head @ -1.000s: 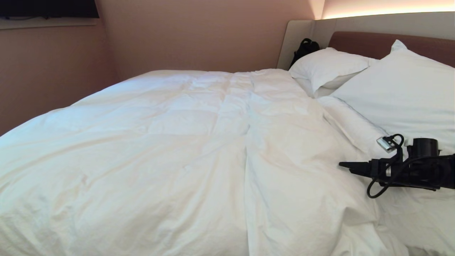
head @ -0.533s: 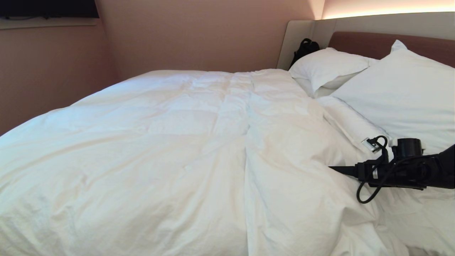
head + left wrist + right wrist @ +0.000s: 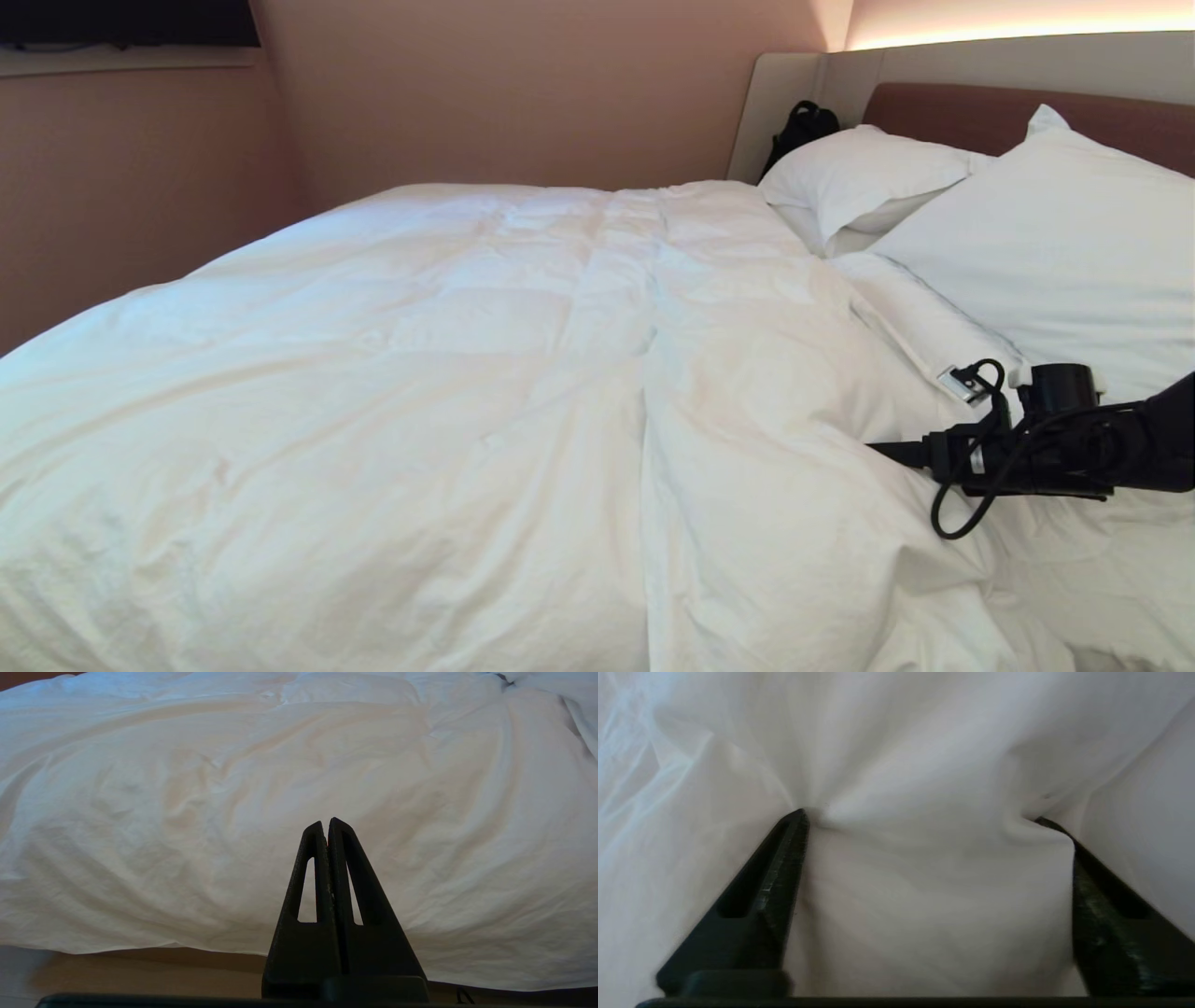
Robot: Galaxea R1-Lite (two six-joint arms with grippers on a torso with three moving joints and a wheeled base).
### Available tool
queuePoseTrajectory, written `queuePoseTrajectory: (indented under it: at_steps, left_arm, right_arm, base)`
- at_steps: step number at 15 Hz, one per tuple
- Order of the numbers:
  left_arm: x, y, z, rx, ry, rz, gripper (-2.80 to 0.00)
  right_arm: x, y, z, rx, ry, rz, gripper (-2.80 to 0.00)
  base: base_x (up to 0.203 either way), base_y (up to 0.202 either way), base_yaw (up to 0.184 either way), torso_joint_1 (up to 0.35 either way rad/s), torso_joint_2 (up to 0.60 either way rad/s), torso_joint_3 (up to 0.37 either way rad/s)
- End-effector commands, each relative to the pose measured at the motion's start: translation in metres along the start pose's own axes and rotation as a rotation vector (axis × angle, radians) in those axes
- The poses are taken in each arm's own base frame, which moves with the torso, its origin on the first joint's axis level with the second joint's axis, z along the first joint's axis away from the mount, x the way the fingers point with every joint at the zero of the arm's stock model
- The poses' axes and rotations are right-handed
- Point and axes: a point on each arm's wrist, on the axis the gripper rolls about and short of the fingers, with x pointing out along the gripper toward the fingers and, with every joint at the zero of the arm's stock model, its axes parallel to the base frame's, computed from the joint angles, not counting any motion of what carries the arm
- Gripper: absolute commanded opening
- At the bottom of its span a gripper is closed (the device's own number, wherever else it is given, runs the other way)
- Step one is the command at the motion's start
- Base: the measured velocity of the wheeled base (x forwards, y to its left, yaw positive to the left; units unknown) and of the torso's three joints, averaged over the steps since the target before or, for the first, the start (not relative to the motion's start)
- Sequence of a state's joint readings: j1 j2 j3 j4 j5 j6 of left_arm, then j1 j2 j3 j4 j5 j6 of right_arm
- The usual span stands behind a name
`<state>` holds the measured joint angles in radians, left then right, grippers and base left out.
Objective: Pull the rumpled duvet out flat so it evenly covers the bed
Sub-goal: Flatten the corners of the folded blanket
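Note:
The white duvet (image 3: 467,373) lies wrinkled across the bed (image 3: 962,112), with a long crease down its middle and bunched folds at the near right. My right gripper (image 3: 879,449) reaches in from the right, low over those folds near the pillows. In the right wrist view it (image 3: 920,816) stands open, both fingertips (image 3: 798,821) pressed into the duvet (image 3: 901,742), and cloth bulges between them. My left gripper (image 3: 325,823) is shut on nothing and hangs below the bed's near edge, in front of the overhanging duvet (image 3: 187,788).
Two white pillows (image 3: 859,173) (image 3: 1055,243) lean on the brown headboard at the right. A black bag (image 3: 803,126) sits in the far corner by the padded surround. A pinkish wall runs along the bed's far side. Brown floor (image 3: 117,970) shows under the duvet's hem.
My right gripper has slid a little leftward over the bed and its fingertips have sunk into the duvet's folds. The left arm has not moved.

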<state>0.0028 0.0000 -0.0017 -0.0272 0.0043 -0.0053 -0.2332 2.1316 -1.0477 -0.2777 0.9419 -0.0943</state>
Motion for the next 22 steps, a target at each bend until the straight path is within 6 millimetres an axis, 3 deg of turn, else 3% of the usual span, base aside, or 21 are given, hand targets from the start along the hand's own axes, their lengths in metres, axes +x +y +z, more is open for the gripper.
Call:
queuePoseTrajectory:
  at_steps: [1, 14, 18, 21, 22]
  left_arm:
    - [0.000, 0.000, 0.000, -0.001, 0.000, 0.001, -2.80]
    - [0.000, 0.000, 0.000, -0.001, 0.000, 0.001, -2.80]
    - [0.000, 0.000, 0.000, -0.001, 0.000, 0.001, -2.80]
    - [0.000, 0.000, 0.000, -0.001, 0.000, 0.001, -2.80]
    - [0.000, 0.000, 0.000, -0.001, 0.000, 0.001, -2.80]
  right_arm:
    - [-0.003, 0.004, 0.002, 0.005, 0.003, 0.006, -2.80]
    - [-0.016, 0.010, 0.007, 0.023, -0.007, -0.009, -2.80]
    - [-0.055, 0.015, 0.013, 0.070, -0.042, -0.073, -2.80]
    - [-0.063, 0.015, 0.013, 0.084, -0.045, -0.099, -2.80]
    - [-0.078, 0.015, 0.013, 0.101, -0.064, -0.137, -2.80]
  base:
    - [0.000, 0.000, 0.000, 0.000, 0.00, 0.000]
    - [0.000, 0.000, 0.000, 0.000, 0.00, 0.000]
    - [0.000, 0.000, 0.000, 0.000, 0.00, 0.000]
    - [0.000, 0.000, 0.000, 0.000, 0.00, 0.000]
    - [0.000, 0.000, 0.000, 0.000, 0.00, 0.000]
